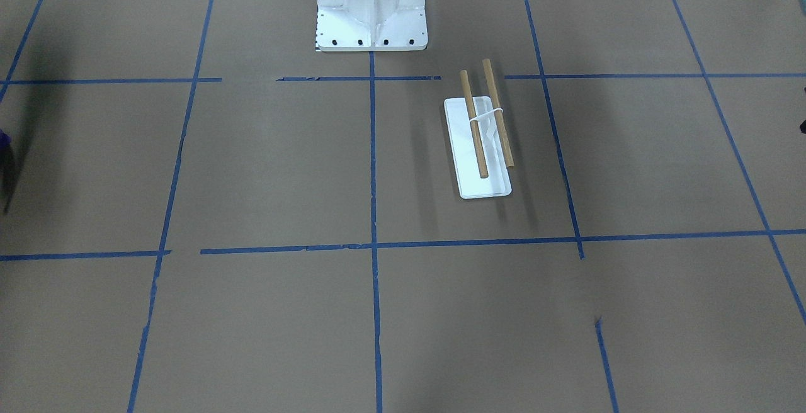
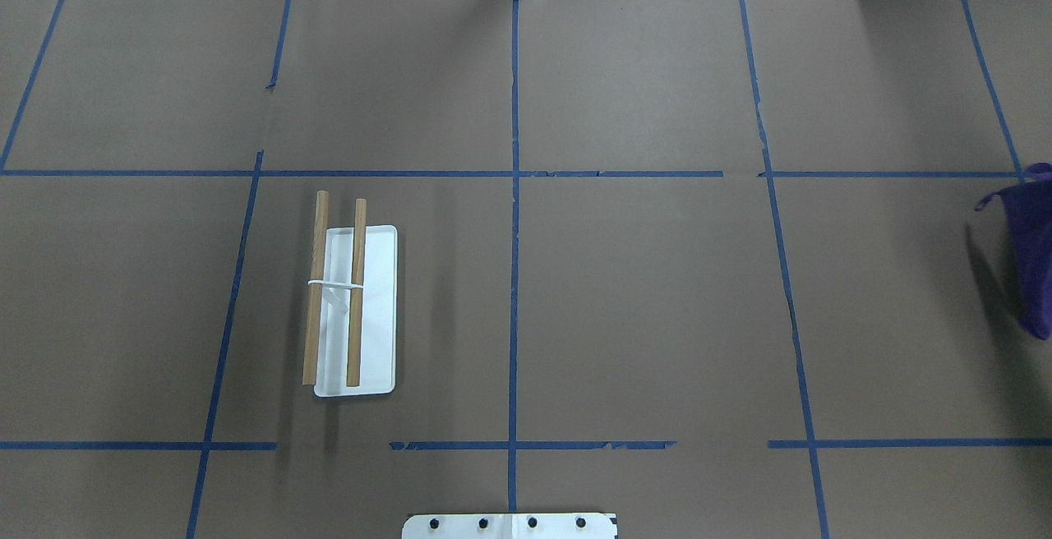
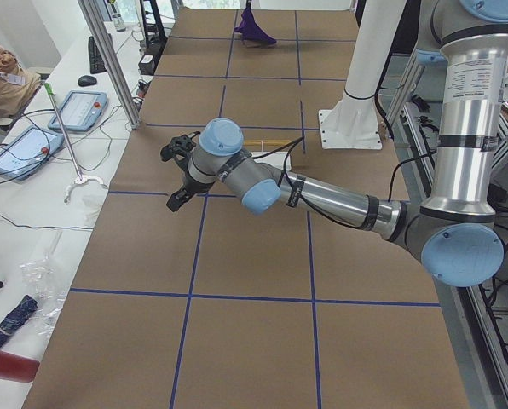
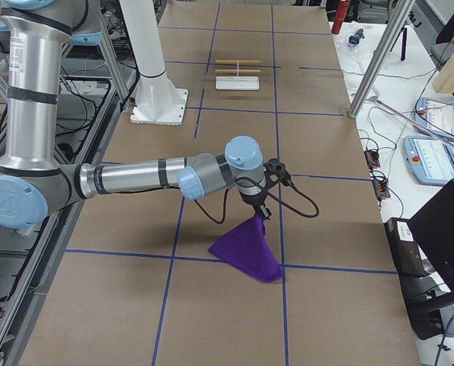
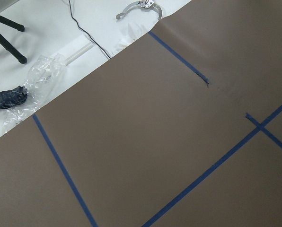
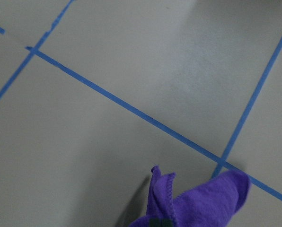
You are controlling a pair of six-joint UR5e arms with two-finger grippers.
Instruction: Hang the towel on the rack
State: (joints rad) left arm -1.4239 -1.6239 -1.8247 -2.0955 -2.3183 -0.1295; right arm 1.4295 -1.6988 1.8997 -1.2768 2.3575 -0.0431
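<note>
The purple towel [image 4: 248,248] hangs from my right gripper [image 4: 263,216], its lower corner above the table near the robot's right end. It also shows at the overhead view's right edge [image 2: 1031,260] and bunched at the bottom of the right wrist view [image 6: 198,203], where the fingers pinch it. The rack [image 2: 378,309], a white base with two wooden dowels, stands bare on the left half of the table [image 1: 478,189]. My left gripper [image 3: 170,177] hovers over the table's far side, away from the rack; I cannot tell if it is open or shut.
The large white bolted pedestal [image 1: 371,4] stands at the robot's side of the table. Blue tape lines cross the brown table cover. Off the table's far edge lie tablets, cables and a plastic bag [image 5: 41,80].
</note>
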